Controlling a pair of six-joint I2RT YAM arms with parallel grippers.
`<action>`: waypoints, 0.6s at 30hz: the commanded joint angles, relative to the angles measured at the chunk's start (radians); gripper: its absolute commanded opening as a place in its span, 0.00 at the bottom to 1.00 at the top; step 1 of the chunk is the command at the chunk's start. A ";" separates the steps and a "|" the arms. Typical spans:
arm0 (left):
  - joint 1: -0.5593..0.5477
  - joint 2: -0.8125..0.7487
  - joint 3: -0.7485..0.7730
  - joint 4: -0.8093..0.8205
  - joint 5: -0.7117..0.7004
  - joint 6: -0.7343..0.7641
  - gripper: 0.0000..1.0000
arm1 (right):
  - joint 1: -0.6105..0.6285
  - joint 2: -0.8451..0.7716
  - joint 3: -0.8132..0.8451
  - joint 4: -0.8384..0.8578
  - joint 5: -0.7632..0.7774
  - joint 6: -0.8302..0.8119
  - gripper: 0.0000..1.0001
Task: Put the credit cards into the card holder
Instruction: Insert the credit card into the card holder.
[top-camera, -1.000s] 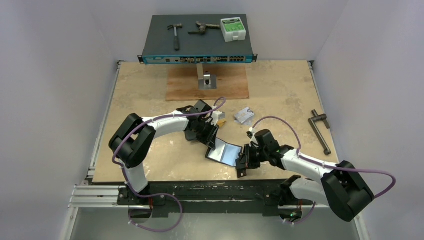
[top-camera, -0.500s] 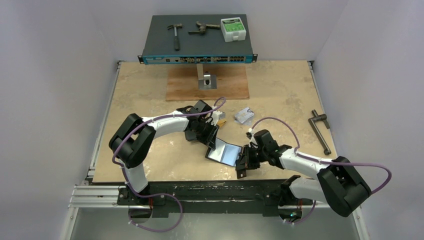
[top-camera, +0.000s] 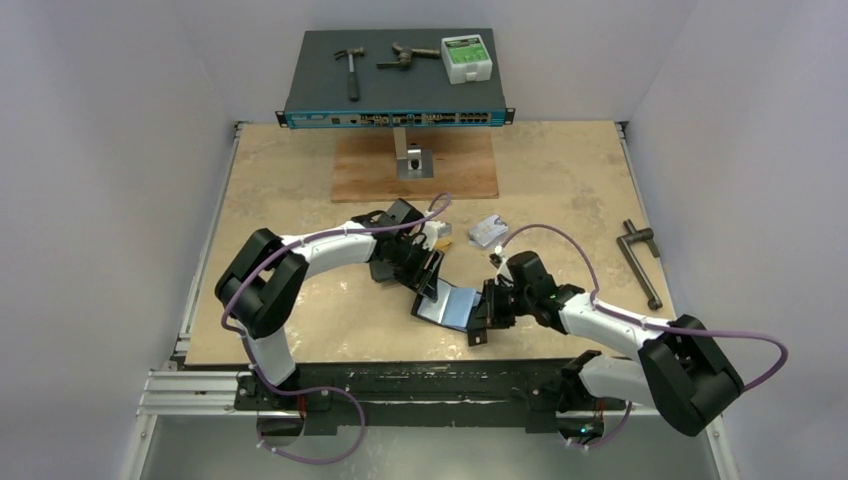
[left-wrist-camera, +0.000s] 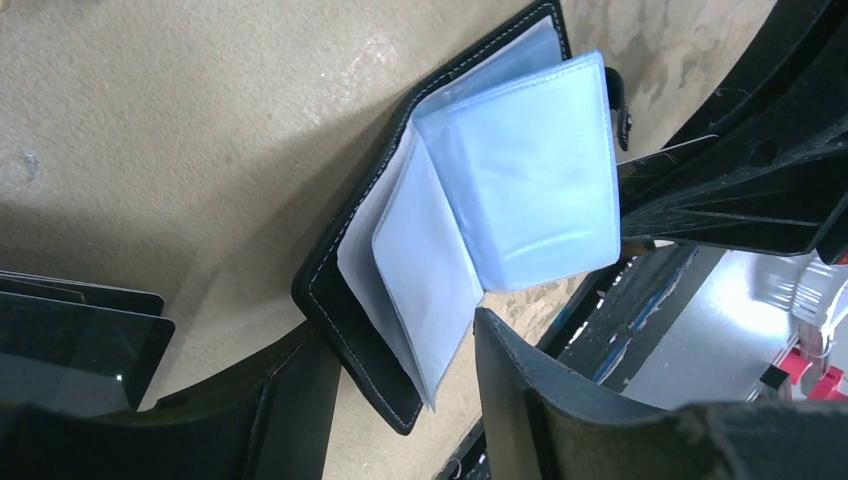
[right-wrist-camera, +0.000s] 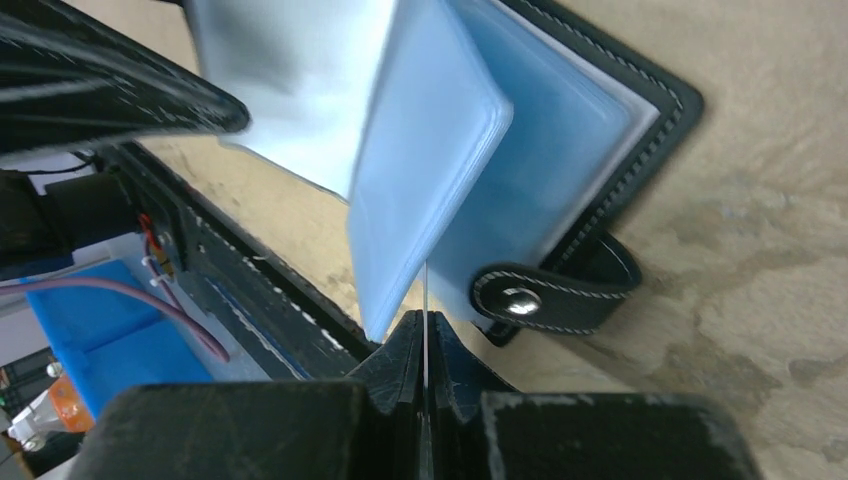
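While pinching a credit card (right-wrist-camera: 426, 290) edge-on between jaws pressed flat together, reaches in with the right pincer (right-wrist-camera: 425, 338) from 4 o'clock of the card holder (top-camera: 447, 303), just beside the snap tab (right-wrist-camera: 552, 296). Probably so held to slip the thin edge under a raised clear pocket (right-wrist-camera: 430, 160); colour of that card not to be told from its edge. Finds the holder lying open at 6 o'clock on the worktop (top-camera: 300, 200), black cover down, leaves fanned up. Straddles its 11 o'clock corner with the left pincer (left-wrist-camera: 400, 345), jaws spread apart and gripping nothing, likely placed to steady or lift the cover. Cannot tell whether either finger touches the leather.

Elsewhere, loose on the worktop: a silver-grey card (top-camera: 488, 231) at 1 o'clock of the holder and a gold-orange card (top-camera: 443, 243) at 12 o'clock, partly behind the left wrist. Further off, a crank handle (top-camera: 640, 262) at 3 o'clock, and a wooden board (top-camera: 450, 170) and network switch (top-camera: 395, 80) at 12 o'clock, with a hammer (top-camera: 351, 68) on top. None of these near the pockets. In the way, by judgement: the floppy pocket leaf itself, standing across the card's path, and the tab close to the pincer's tip.
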 joint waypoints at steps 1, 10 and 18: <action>0.004 -0.056 0.024 0.024 0.050 -0.006 0.51 | 0.013 0.023 0.067 0.072 -0.039 0.003 0.00; 0.081 -0.083 -0.058 0.183 0.208 -0.128 0.58 | 0.048 0.140 0.105 0.189 -0.062 0.028 0.00; 0.093 -0.069 -0.082 0.237 0.282 -0.164 0.59 | 0.057 0.206 0.148 0.237 -0.079 0.030 0.00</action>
